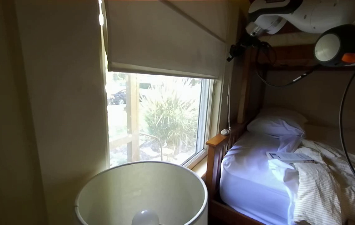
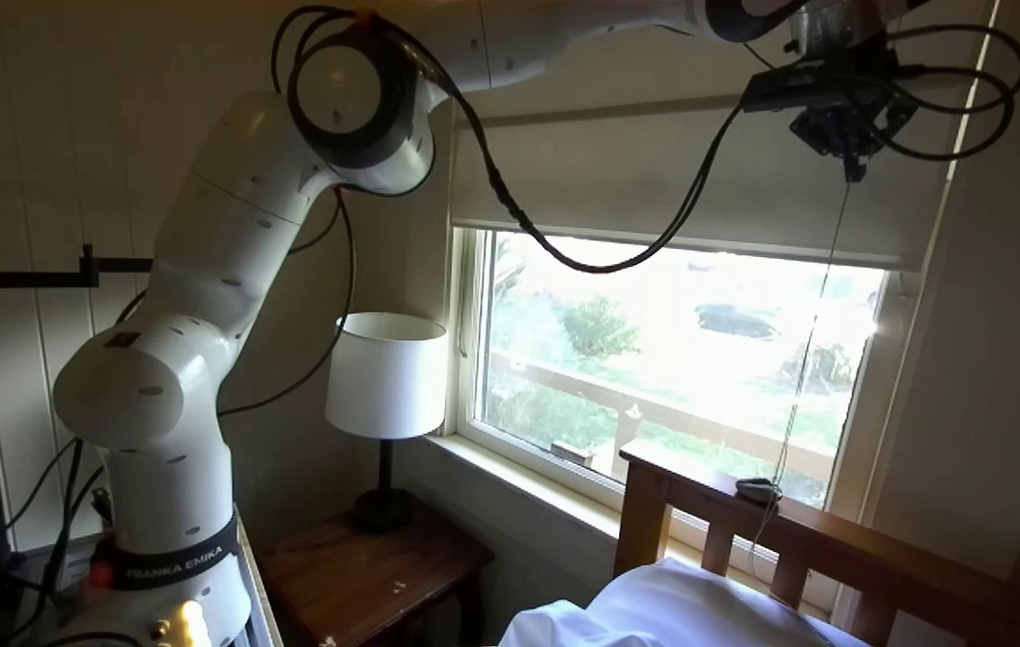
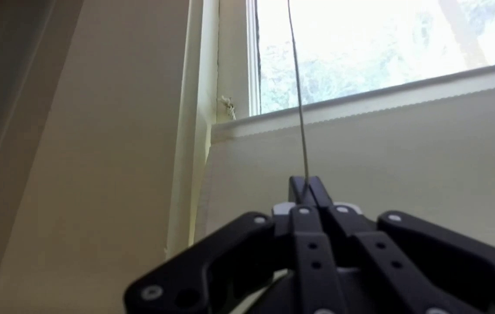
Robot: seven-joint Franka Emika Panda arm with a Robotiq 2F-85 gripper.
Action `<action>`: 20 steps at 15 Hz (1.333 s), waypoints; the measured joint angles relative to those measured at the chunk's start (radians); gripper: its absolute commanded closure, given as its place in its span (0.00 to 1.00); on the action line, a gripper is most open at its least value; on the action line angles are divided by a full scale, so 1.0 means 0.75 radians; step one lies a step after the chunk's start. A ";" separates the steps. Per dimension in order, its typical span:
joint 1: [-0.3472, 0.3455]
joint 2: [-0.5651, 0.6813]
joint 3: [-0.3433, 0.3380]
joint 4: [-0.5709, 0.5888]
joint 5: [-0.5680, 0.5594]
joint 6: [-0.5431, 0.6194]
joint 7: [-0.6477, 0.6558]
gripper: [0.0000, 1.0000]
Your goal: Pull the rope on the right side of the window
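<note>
The rope is a hair-thin pale cord, seen in both exterior views [image 1: 229, 100] [image 2: 802, 359] and in the wrist view [image 3: 299, 100]. My gripper [image 3: 307, 185] is shut on the rope, which comes out from between its fingertips. The gripper also shows in both exterior views [image 1: 229, 58] [image 2: 853, 172], high beside the shade. The rope hangs almost straight down from it to the bed's end rail. The window [image 1: 171, 118] [image 2: 599, 350] has its cream shade [image 1: 164, 40] [image 2: 698, 175] [image 3: 404, 161] partly down. The wrist picture stands upside down. The rope inside the fingers is hidden.
A lamp [image 1: 102, 197] [image 2: 386, 377] stands on a wooden side table [image 2: 366, 575]. The wooden bed rail [image 1: 216, 140] [image 2: 887, 545] stands below the gripper, with a small pale object [image 1: 225, 132] [image 2: 758, 490] on it. A black robot cable [image 2: 595, 268] hangs in front of the window.
</note>
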 measured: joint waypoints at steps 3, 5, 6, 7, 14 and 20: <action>0.037 -0.066 -0.048 -0.028 -0.155 -0.032 -0.001 1.00; 0.067 -0.135 -0.091 -0.075 -0.272 -0.031 0.000 1.00; 0.082 -0.175 -0.112 -0.106 -0.327 -0.029 0.001 1.00; 0.096 -0.220 -0.130 -0.141 -0.385 -0.029 0.001 1.00; 0.230 -0.561 -0.109 -0.526 -0.652 -0.037 -0.066 1.00; 0.306 -0.805 -0.019 -0.853 -0.669 0.044 -0.120 1.00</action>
